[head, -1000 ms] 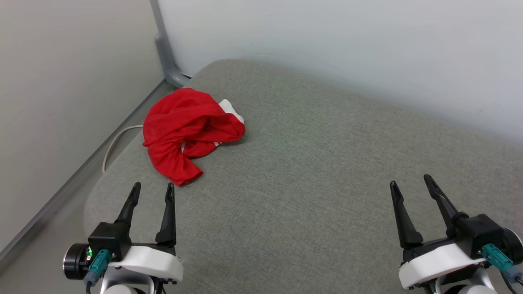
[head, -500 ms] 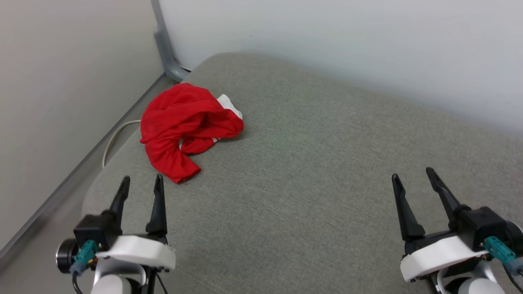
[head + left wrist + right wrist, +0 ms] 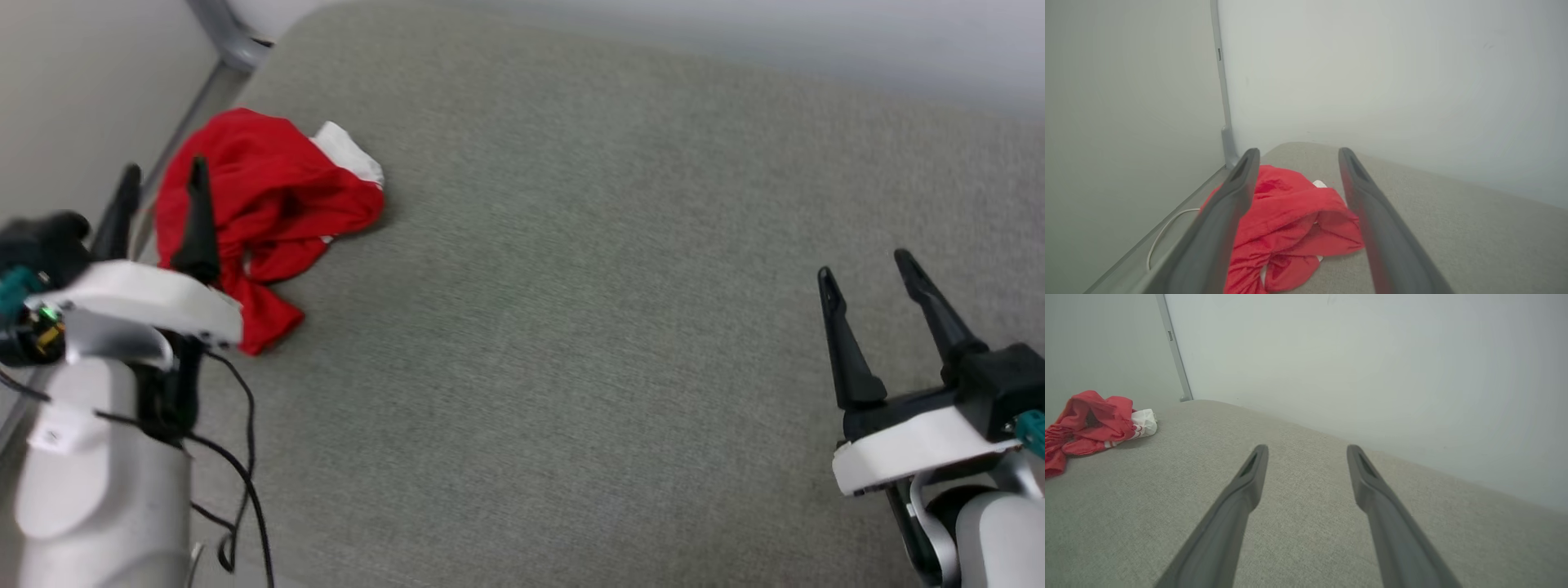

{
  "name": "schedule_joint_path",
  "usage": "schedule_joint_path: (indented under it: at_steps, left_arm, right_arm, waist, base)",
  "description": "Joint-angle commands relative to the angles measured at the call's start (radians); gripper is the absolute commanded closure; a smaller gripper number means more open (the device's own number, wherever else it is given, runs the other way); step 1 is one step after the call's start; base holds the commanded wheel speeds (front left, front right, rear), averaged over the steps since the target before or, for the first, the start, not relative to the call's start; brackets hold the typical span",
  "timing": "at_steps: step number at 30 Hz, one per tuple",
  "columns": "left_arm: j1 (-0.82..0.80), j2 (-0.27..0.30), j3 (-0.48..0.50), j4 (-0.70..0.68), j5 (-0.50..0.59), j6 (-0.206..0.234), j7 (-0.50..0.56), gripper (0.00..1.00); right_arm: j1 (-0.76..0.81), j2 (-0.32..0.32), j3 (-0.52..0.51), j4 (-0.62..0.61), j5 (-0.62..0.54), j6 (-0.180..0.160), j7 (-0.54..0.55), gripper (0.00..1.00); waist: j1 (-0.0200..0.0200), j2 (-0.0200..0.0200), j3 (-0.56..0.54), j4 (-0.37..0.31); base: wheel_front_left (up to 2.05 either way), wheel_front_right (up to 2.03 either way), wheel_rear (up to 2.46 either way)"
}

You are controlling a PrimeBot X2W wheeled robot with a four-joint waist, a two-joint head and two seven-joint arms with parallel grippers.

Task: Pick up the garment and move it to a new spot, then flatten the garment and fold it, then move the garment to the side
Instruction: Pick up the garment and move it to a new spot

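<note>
At the far left, the left end effector (image 3: 161,170) hovers with its two fingers spread wide and nothing between them, lined up over the garment (image 3: 277,196), a crumpled red heap (a white sleeve pokes out on its far side) near the left edge of the grey cushion (image 3: 571,286). The pick-up looks to be the step in hand; the next move likely calls for dropping and pinching a fold. Well apart on the right, the right end effector (image 3: 864,265) hangs wide open and empty
</note>
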Motion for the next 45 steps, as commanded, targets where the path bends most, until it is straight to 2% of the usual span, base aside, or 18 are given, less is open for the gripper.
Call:
schedule_joint_path:
  at_steps: [1,9,16,23,29,30,31,37,45]
  left_arm:
    - [-0.028,0.011,0.003,0.011,-0.01,-0.002,0.015,0.0]
    - [-0.233,0.17,-0.021,0.156,-0.135,-0.003,0.285,0.0]
    - [-0.328,0.28,-0.074,0.274,-0.17,-0.003,0.557,0.0]
    - [-0.352,0.318,-0.08,0.366,-0.21,0.004,0.739,0.0]
    - [-0.328,0.294,-0.1,0.44,-0.228,0.055,0.9,0.01]
    - [-0.327,0.293,-0.103,0.442,-0.224,0.062,0.908,0.68]
    - [-0.327,0.291,-0.103,0.443,-0.226,0.068,0.911,1.0]
    - [-0.345,0.299,-0.11,0.394,-0.199,0.087,0.825,1.0]
    - [-0.349,0.29,-0.116,0.357,-0.157,0.096,0.61,1.0]
  right_arm:
    - [-0.023,-0.004,0.0,-0.006,-0.002,-0.001,0.0,0.0]
    - [-0.095,-0.015,0.021,-0.026,-0.004,-0.001,0.003,0.0]
    - [-0.138,-0.019,0.025,-0.049,-0.005,-0.001,0.003,0.0]
    - [-0.16,-0.02,0.03,-0.068,0.0,-0.001,0.012,0.0]
    - [-0.179,-0.023,0.035,-0.077,0.006,-0.001,0.011,0.0]
    - [-0.181,-0.022,0.037,-0.078,0.006,-0.001,0.01,0.0]
    - [-0.18,-0.021,0.038,-0.078,0.006,-0.001,0.008,0.0]
    - [-0.167,-0.015,0.031,-0.063,0.003,-0.001,-0.003,0.0]
    - [-0.11,0.013,0.01,-0.016,0.013,-0.001,-0.029,0.0]
  waist:
    - [-0.0001,0.0,0.06,-0.052]
    - [-0.0001,0.0,0.17,-0.115]
    - [-0.0001,0.0,0.251,-0.155]
    - [-0.0001,0.0,0.314,-0.176]
    - [-0.0001,0.0,0.335,-0.186]
    - [-0.0001,0.0,0.335,-0.188]
    - [-0.0001,0.0,0.332,-0.19]
    - [-0.0001,0.0,0.286,-0.189]
    - [-0.0001,0.0,0.139,-0.17]
  base:
    - [0.0,0.0,0.0]
    - [0.0,0.0,0.0]
    - [0.0,0.0,0.0]
    - [0.0,0.0,0.0]
    - [0.0,0.0,0.0]
    - [0.0,0.0,0.0]
    - [0.0,0.0,0.0]
    - [0.0,0.0,0.0]
    - [0.0,0.0,0.0]
